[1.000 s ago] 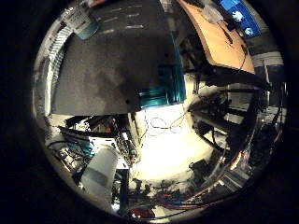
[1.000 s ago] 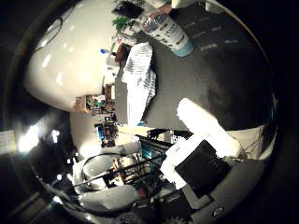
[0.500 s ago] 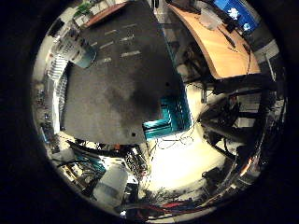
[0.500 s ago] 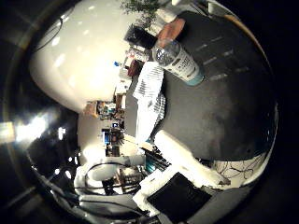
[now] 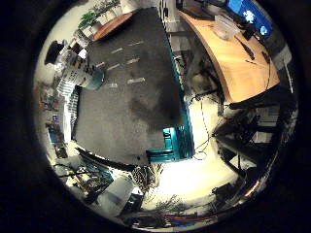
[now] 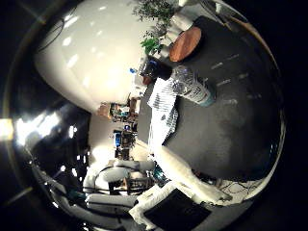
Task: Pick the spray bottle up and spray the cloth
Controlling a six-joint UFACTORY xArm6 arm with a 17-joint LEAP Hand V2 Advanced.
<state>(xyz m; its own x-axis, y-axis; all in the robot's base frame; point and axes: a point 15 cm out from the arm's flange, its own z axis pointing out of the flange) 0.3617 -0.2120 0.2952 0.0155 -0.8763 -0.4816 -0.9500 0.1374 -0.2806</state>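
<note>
The spray bottle (image 6: 188, 85), clear with a pale label and a dark head, stands on the dark grey table top (image 5: 136, 97). In the little finger side view the bottle (image 5: 80, 66) is near the table's far corner. The white striped cloth (image 6: 161, 111) lies spread flat right beside the bottle.
A round brown wooden disc (image 6: 185, 43) and a green plant (image 6: 154, 40) stand beyond the bottle. A teal crate (image 5: 176, 144) sits at the table's edge. A wooden desk (image 5: 228, 58) stands across a gap from the table.
Both views have shifted, so the hand has moved: the bottle and cloth look more centred now. The finger fills less of the thumb side view. The bottle and cloth are as before.
</note>
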